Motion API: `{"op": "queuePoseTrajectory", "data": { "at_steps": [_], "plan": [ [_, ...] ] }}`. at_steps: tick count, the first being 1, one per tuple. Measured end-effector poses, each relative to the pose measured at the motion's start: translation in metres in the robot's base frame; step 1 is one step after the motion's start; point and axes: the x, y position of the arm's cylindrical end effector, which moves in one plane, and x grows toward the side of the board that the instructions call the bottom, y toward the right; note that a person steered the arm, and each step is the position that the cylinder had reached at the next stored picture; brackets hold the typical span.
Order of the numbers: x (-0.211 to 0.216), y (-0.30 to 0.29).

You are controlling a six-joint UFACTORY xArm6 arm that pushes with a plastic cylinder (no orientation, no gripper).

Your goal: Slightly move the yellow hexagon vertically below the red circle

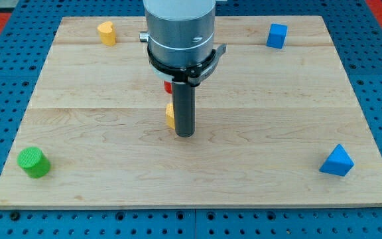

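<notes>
My tip (186,135), a bare rod with no fingers to open or close, touches the right side of the yellow hexagon (170,115) mid-table (277,113), just below the mostly hidden red circle (168,86); it looks light, rigid and slidable, best nudged on a flat face.

Bright, even light from overhead — no dim corners on the wooden board (257,86). Shadows are short and soft: a faint one under my tip (185,135), a small one beside the green cylinder (33,162) far to the view's left of it. Focus is sharp throughout — no glare, blur or edge distortion.
</notes>
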Motion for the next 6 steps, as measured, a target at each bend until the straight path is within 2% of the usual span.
{"op": "queuePoseTrajectory", "data": {
  "at_steps": [1,2,4,5,6],
  "plan": [
    [-0.011,0.022],
    [-0.023,0.016],
    [-0.017,0.006],
    [-0.017,0.014],
    [0.008,0.045]
  ]
}}
